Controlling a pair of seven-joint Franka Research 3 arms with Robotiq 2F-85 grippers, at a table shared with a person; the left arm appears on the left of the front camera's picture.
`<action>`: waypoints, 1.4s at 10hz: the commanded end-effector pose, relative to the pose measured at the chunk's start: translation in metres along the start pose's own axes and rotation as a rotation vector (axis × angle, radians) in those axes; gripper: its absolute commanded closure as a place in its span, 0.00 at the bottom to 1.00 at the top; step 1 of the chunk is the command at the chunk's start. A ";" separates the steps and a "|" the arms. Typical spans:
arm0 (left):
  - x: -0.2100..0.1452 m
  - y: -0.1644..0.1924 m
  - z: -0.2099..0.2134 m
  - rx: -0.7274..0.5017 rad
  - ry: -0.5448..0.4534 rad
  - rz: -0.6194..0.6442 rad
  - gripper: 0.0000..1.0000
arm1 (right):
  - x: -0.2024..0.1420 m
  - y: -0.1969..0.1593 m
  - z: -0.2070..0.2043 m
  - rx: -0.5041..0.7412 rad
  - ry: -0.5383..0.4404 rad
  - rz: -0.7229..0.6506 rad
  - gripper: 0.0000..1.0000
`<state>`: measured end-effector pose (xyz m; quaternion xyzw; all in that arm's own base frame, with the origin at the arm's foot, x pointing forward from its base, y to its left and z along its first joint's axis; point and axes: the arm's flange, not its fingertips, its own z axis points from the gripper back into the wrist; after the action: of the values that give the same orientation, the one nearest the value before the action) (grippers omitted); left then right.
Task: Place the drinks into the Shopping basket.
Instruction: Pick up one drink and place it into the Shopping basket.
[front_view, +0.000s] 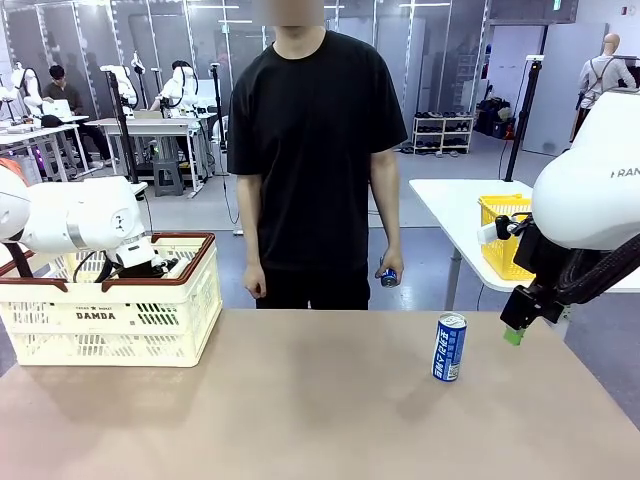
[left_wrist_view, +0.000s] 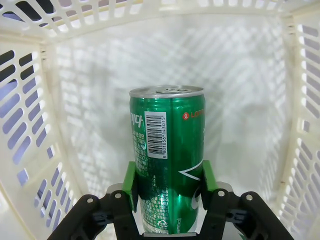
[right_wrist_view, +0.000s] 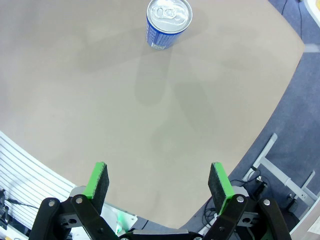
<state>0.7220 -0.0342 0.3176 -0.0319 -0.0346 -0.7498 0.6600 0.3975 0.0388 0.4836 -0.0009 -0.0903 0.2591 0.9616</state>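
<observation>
Left gripper (left_wrist_view: 168, 181): reaches down inside the Shopping basket (front_view: 110, 322) and pinches the green can (left_wrist_view: 167, 145) between its green pads (left_wrist_view: 130, 181), low on the can's body. Tabletop (front_view: 300, 400): beige, carrying the basket at its left end, beside the left arm. Shopping basket, interior (left_wrist_view: 95, 70): cream slotted walls on three sides in the left wrist view, with what looks like the solid floor straight ahead beyond the can. Right gripper (right_wrist_view: 159, 182): spread wide, holding nothing, hanging over the right edge of the tabletop. Green can, orientation: long axis runs along the fingers, silver top pointing up toward the wrist, away from the basket floor, barcode facing the camera; whether it touches the floor cannot be told. Judgement: the release turns on the gap between can and floor, since a can let go low on this axis would likely stay standing. Blue-and-white can (front_view: 449, 347): upright on the tabletop, well apart from the basket, nearer the right gripper and ahead of its fingers. Third can (front_view: 389, 277): in the person's hand (front_view: 392, 262) at the far side.
</observation>
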 end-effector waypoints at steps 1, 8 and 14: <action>-0.002 0.006 0.007 -0.012 -0.040 -0.023 0.42 | 0.000 -0.001 0.000 -0.004 0.001 0.002 0.00; 0.000 0.003 0.048 0.054 -0.041 -0.005 0.00 | 0.000 -0.001 0.000 -0.004 0.001 0.002 0.00; 0.001 0.007 0.035 0.038 -0.011 0.002 0.00 | 0.000 -0.001 0.000 -0.004 0.001 0.002 0.00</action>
<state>0.7295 -0.0330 0.3502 -0.0251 -0.0509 -0.7481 0.6612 0.3975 0.0388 0.4835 -0.0009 -0.0903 0.2591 0.9616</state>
